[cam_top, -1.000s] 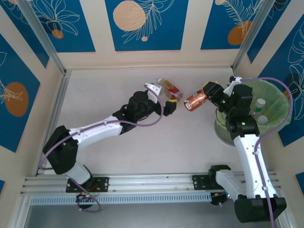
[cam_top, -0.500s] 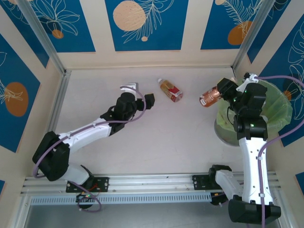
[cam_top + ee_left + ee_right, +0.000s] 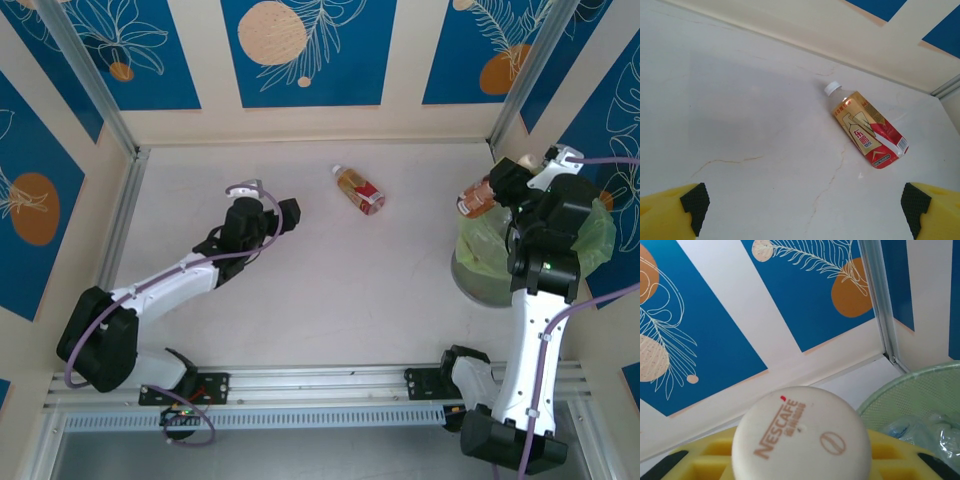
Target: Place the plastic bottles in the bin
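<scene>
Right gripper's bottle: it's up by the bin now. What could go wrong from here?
1. In the top view the brown bottle in the right gripper hangs at the left rim of the bin, not over its middle. Released here, it may strike the rim and fall outside.
2. The red-and-gold bottle lies on its side. The open left gripper could nudge it on approach and set it rolling.

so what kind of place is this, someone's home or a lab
Most likely a robot test cell, not a home: a left arm and right arm bolted to an aluminium rail, walls of printed blue leaf panels in metal framing, and a lined bin.
</scene>
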